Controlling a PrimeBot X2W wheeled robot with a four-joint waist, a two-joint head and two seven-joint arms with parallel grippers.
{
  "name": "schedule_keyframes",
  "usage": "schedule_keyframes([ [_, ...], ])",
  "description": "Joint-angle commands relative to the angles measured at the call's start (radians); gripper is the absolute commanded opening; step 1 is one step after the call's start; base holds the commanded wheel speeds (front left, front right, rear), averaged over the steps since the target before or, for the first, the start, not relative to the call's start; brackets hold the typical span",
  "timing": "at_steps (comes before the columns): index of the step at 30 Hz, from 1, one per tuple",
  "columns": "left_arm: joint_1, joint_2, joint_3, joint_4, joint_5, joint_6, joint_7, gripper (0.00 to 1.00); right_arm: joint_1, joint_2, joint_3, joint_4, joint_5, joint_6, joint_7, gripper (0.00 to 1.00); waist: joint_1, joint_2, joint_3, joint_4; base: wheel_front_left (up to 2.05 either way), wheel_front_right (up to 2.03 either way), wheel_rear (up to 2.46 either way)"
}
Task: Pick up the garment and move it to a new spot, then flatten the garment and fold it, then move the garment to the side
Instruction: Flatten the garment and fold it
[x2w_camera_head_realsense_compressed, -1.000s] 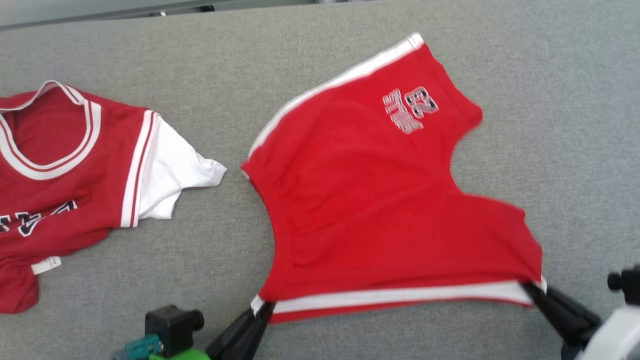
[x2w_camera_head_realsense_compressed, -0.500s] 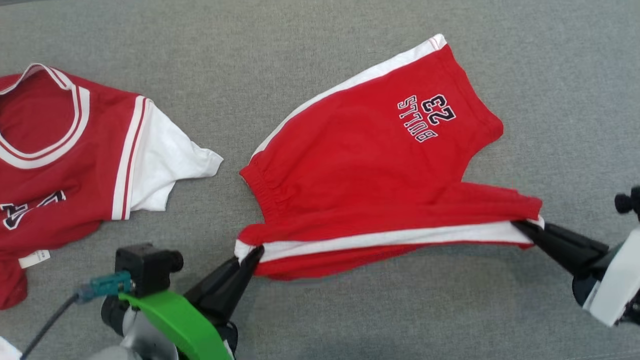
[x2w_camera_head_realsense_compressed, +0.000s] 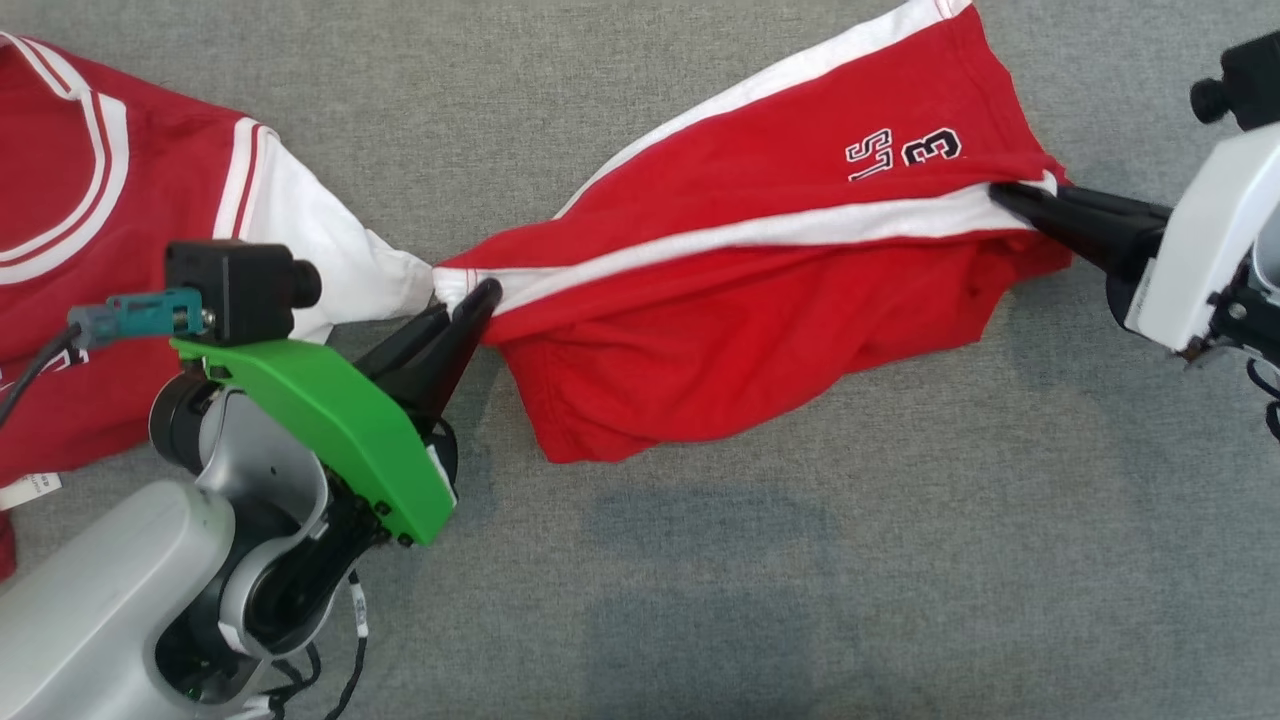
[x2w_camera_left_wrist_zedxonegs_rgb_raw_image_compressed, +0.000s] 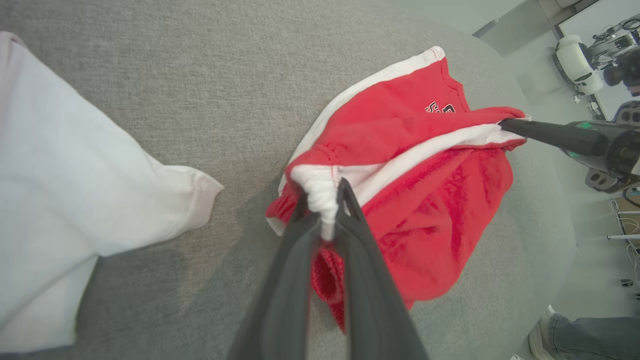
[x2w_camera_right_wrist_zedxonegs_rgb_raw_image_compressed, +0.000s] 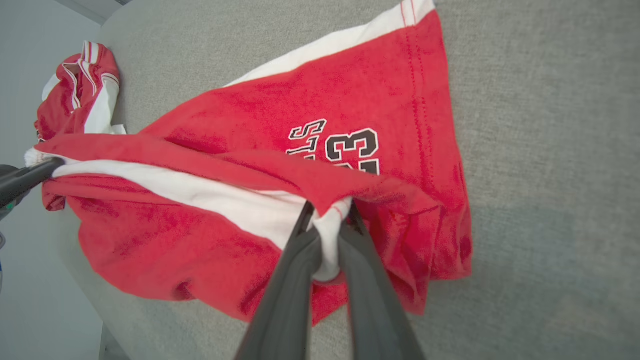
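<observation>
1. Step in hand, by my judgement: the fold. The shorts (x2w_camera_head_realsense_compressed: 760, 340) lie across the upper centre and upper right of the head view, partly flat on the grey bench (x2w_camera_head_realsense_compressed: 800, 600). One white-striped edge is raised and drawn taut between the two grippers.
2. Left gripper (x2w_camera_head_realsense_compressed: 480, 300): jaws closed to a narrow gap. They pinch the white waistband corner at the left end of the raised edge, and the left wrist view shows white cloth bunched between the fingers.
3. Right gripper (x2w_camera_head_realsense_compressed: 1005, 195): jaws likewise nearly closed on the white-striped hem corner at the right end. The right wrist view confirms cloth between the fingers.
4. Red cloth sags below the held stripe, and its lowest part appears to touch the bench. The far striped edge lies flat towards the top of the frame.
5. Next move calls for carrying the held edge over to the far stripe with both ends level. The edges must be matched, the cloth lowered without slack, and both ends released together.
6. Hazard: a jersey (x2w_camera_head_realsense_compressed: 90, 180) lies at upper left, its white sleeve just beside the left fingertips, so it could be caught.
7. Writing: the right wrist view reads "23" with "LS" beside it, and the fold covers the remainder. A white tag (x2w_camera_head_realsense_compressed: 28, 490) on the jersey is too small to read.
</observation>
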Motion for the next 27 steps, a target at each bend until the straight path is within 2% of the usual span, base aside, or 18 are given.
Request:
schedule_keyframes([
  [1, -0.037, -0.026, 0.007, 0.033, 0.013, 0.013, -0.008, 0.00, -0.056, 0.033, 0.009, 0.030, -0.033, -0.001, 0.015, 0.00, 0.0000, 0.0120, 0.016, 0.015, 0.00, 0.00, 0.00],
  [6, -0.088, -0.119, 0.001, 0.133, 0.009, 0.012, -0.021, 0.00, -0.168, 0.103, 0.015, 0.139, -0.115, -0.001, 0.036, 0.00, 0.0000, 0.0120, 0.028, 0.031, 0.00, 0.00, 0.00],
  [9, -0.104, -0.166, -0.015, 0.173, 0.010, 0.005, -0.022, 0.00, -0.201, 0.120, 0.023, 0.177, -0.153, -0.001, 0.041, 0.00, 0.0000, 0.0120, 0.028, 0.039, 0.00, 0.00, 0.00],
  [13, -0.115, -0.193, -0.032, 0.190, 0.008, -0.003, -0.013, 0.15, -0.223, 0.127, 0.025, 0.200, -0.174, -0.001, 0.026, 0.00, 0.0000, 0.0120, 0.025, 0.049, 0.00, 0.00, 0.00],
  [15, -0.115, -0.202, -0.034, 0.188, 0.007, -0.001, -0.017, 0.19, -0.229, 0.127, 0.020, 0.211, -0.182, -0.001, 0.002, 0.00, 0.0000, 0.0120, 0.024, 0.052, 0.00, 0.00, 0.00],
  [22, -0.097, -0.221, -0.027, 0.171, -0.013, 0.011, -0.022, 0.48, -0.248, 0.120, 0.006, 0.263, -0.209, -0.001, -0.036, 0.00, 0.0000, 0.0120, 0.022, 0.058, 0.00, 0.00, 0.00],
  [23, -0.095, -0.222, -0.024, 0.175, -0.014, 0.015, -0.026, 0.84, -0.250, 0.122, 0.001, 0.272, -0.214, -0.001, -0.042, 0.00, 0.0000, 0.0120, 0.022, 0.058, 0.00, 0.00, 0.00],
  [24, -0.093, -0.223, -0.023, 0.180, -0.014, 0.015, -0.028, 1.00, -0.254, 0.125, -0.003, 0.279, -0.223, -0.001, -0.052, 0.04, 0.0000, 0.0120, 0.023, 0.059, 0.00, 0.00, 0.00],
  [25, -0.091, -0.228, -0.020, 0.185, -0.016, 0.016, -0.031, 1.00, -0.258, 0.129, -0.001, 0.283, -0.229, -0.001, -0.060, 0.34, 0.0000, 0.0120, 0.024, 0.060, 0.00, 0.00, 0.00],
  [26, -0.089, -0.232, -0.018, 0.189, -0.019, 0.017, -0.035, 1.00, -0.259, 0.132, 0.001, 0.289, -0.234, -0.001, -0.067, 0.43, 0.0000, 0.0120, 0.024, 0.060, 0.00, 0.00, 0.00],
  [27, -0.089, -0.234, -0.016, 0.193, -0.019, 0.019, -0.037, 1.00, -0.259, 0.134, 0.003, 0.296, -0.237, -0.001, -0.072, 0.47, 0.0000, 0.0120, 0.024, 0.060, 0.00, 0.00, 0.00],
])
